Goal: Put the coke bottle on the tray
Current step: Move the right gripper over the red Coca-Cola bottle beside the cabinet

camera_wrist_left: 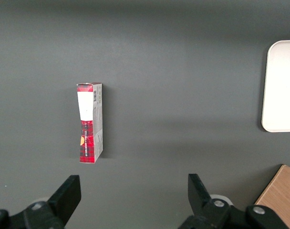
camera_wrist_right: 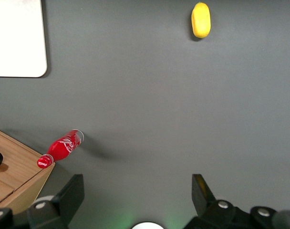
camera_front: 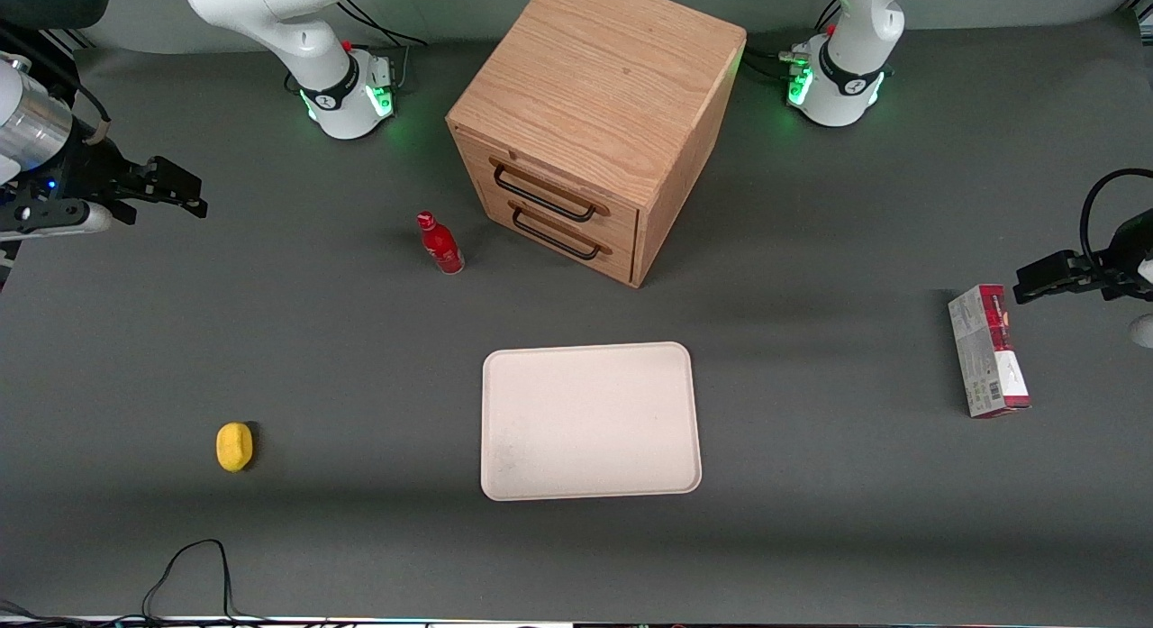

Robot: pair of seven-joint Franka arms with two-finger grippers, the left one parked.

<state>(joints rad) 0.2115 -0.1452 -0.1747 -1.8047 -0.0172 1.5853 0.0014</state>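
Observation:
The coke bottle (camera_front: 440,244), small and all red with a red cap, stands upright on the grey table beside the front of the wooden cabinet (camera_front: 594,114). It also shows in the right wrist view (camera_wrist_right: 61,148). The cream-white tray (camera_front: 590,421) lies flat and bare, nearer the front camera than the cabinet; one corner shows in the right wrist view (camera_wrist_right: 21,43). My gripper (camera_front: 176,194) hovers high at the working arm's end of the table, well away from the bottle. Its fingers (camera_wrist_right: 71,193) are wide open with nothing between them.
A yellow lemon-like object (camera_front: 234,447) lies toward the working arm's end, near the front edge; it also shows in the right wrist view (camera_wrist_right: 201,19). A red-and-grey carton (camera_front: 988,350) lies toward the parked arm's end. A black cable (camera_front: 194,574) loops at the front edge.

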